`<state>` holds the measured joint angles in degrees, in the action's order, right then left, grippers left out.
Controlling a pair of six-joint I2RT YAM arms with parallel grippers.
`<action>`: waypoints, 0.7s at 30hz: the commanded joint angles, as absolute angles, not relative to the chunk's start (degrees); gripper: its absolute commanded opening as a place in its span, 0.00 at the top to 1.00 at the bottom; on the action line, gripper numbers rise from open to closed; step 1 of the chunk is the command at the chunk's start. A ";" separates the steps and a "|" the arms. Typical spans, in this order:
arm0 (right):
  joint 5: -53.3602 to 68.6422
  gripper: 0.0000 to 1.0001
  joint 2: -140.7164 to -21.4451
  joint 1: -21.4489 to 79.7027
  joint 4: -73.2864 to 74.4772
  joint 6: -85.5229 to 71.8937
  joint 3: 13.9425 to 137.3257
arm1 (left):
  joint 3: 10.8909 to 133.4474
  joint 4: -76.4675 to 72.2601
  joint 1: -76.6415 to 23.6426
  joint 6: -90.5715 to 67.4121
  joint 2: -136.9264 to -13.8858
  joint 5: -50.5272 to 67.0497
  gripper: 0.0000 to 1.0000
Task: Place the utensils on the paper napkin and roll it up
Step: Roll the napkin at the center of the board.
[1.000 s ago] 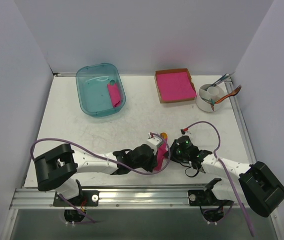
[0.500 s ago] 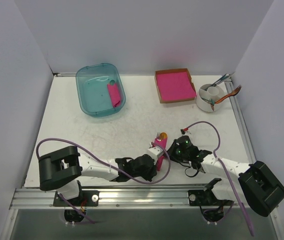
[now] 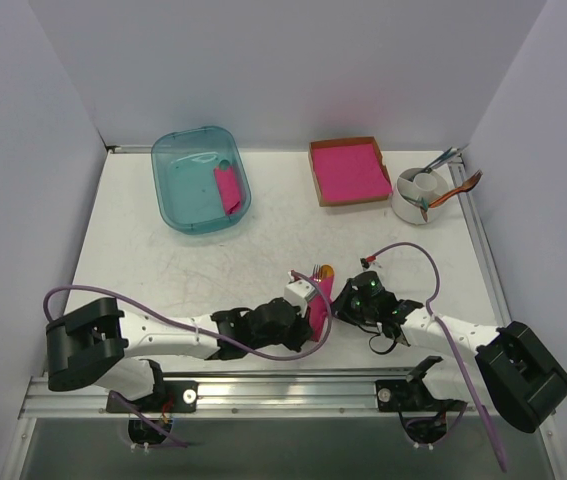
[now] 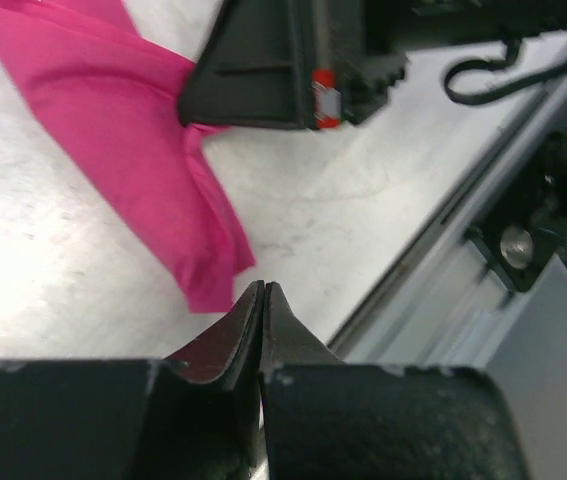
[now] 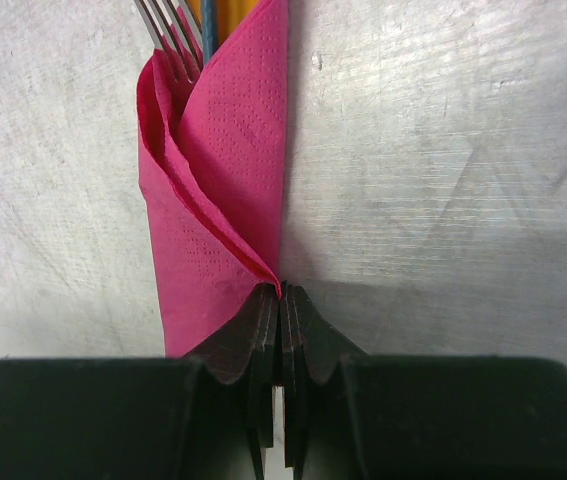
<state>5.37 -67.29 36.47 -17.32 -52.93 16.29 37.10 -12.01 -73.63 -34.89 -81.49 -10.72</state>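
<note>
The right hand [image 5: 281, 296] pinches the paper napkin [image 5: 218, 180] fold at its fingertips, likely to hold it around the fork [image 5: 168, 25]; the left hand [image 4: 264, 290] is clenched, empty.

Teal tub [image 3: 183, 190], cardboard box [image 3: 316, 176] w/ pink sheets [image 3: 348, 170], white cup [image 3: 409, 207] w/ cutlery [image 3: 442, 159]

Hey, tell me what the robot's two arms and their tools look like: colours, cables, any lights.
The left arm and right arm both have white links between chunky black joint housings. A thin purple cable loops along each. The left tool and right tool are black wedges that narrow to thin points. Small green lights glow near the right wrist.
</note>
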 commanded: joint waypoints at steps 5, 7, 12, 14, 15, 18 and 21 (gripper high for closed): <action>3.60 1.00 -68.29 36.65 -13.01 -52.73 16.26 | 42.54 -9.32 -68.30 -30.15 -82.96 -9.94 0.94; 3.52 1.00 -68.20 36.74 -12.83 -52.82 16.35 | 42.98 -9.58 -67.77 -30.06 -84.63 -9.41 0.95; 3.60 1.00 -67.85 36.74 -12.39 -52.74 16.44 | 42.28 -12.04 -68.11 -29.97 -87.18 -7.39 0.96; 3.52 1.00 -67.68 36.74 -12.39 -52.82 16.26 | 41.57 -13.36 -68.29 -30.41 -87.80 -6.94 0.96; 3.60 1.00 -67.59 36.74 -12.48 -52.91 16.26 | 40.79 -13.79 -68.55 -30.93 -88.41 -6.86 0.96; 3.52 1.00 -67.33 36.74 -12.39 -52.91 16.08 | 38.60 -16.25 -68.99 -31.55 -89.56 -5.80 0.97; 3.34 1.00 -67.24 36.74 -12.22 -53.00 16.00 | 37.18 -18.28 -70.48 -32.08 -90.35 -5.27 0.97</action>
